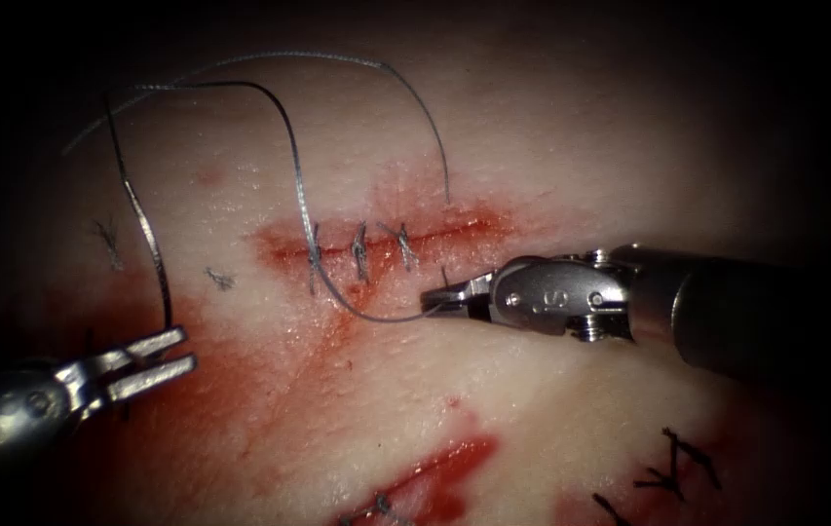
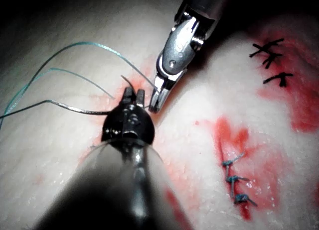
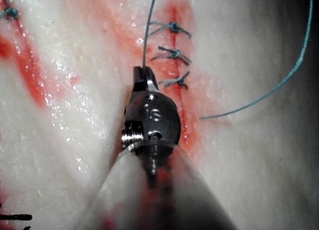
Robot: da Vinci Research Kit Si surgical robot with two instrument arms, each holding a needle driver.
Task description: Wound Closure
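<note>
Three stitches (image 1: 359,251) cross the left part of the cut (image 1: 454,232), which runs level across the tissue (image 1: 551,146); its right part lies unstitched. No true container is here. The cut is the nearest to one, and it holds those stitches and some red fluid (image 1: 240,390), which also spreads below and to its left.

Passing over the leftmost stitch, the thread (image 1: 288,136) curves down to the right tool (image 1: 434,300), just below the cut. Its jaws are closed on the thread, as the right wrist view confirms (image 3: 142,75). The rest of the thread rises in two wide loose loops above the cut.

Left of the cut, a thicker, bright, gently curved length looks like the needle (image 1: 150,244). It seems to be held up off the surface, not in the tissue, though I cannot be sure. Its lower end is at the left tool (image 1: 157,356), whose jaws stand narrowly apart and appear to grip the needle.

The risks, as I judge them:
- The slack loops could snag on either tool or knot on themselves.
- A hard pull by the right tool could drag the held needle or tear the thread through the soft cut edge.
</note>
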